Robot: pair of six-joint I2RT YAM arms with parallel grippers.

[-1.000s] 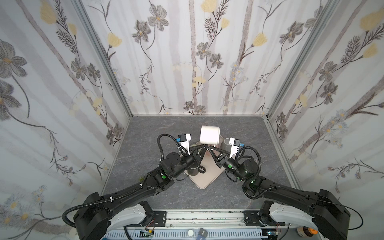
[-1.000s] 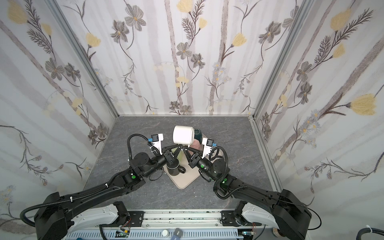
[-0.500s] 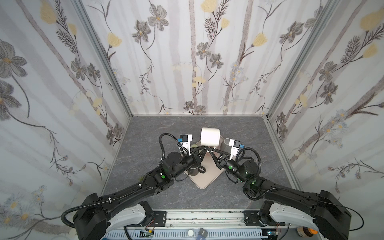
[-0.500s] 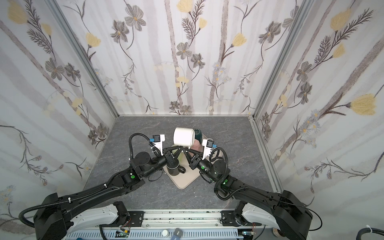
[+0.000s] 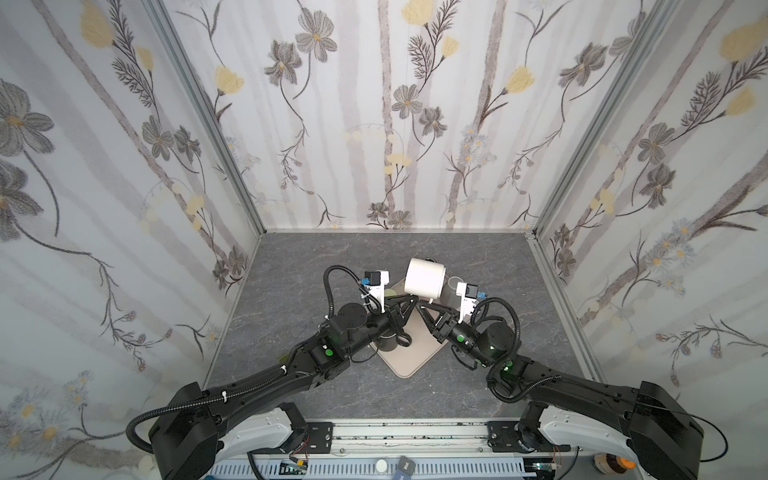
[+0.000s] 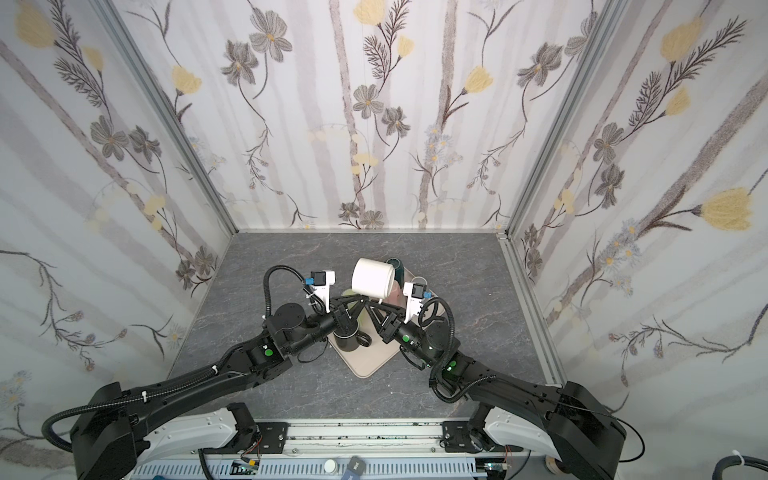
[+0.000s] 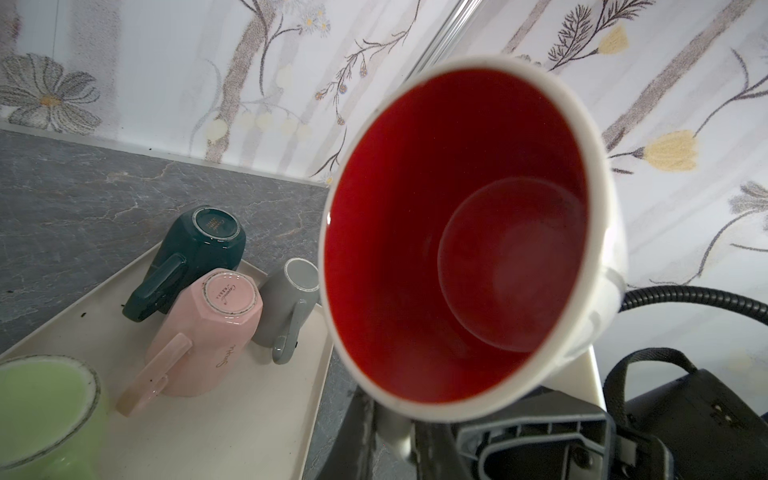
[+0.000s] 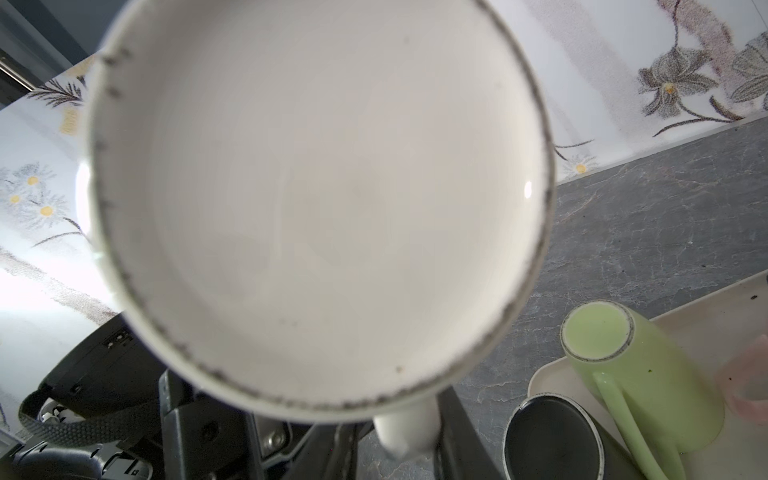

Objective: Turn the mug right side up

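One beige tray lies at the centre. Above its 12 o'clock corner we see the white mug in the air, tipped sideways, red mouth toward 9 o'clock. Our left gripper pinches its handle at 6 o'clock; the right gripper has its jaws slightly apart around it.

Enclosure as I see it in both top views. Back wall, left wall and right wall: pale striped paper with grey and yellow flowers. Metal corner posts join them. Floor: dark grey, veined like stone. Lighting soft and even.
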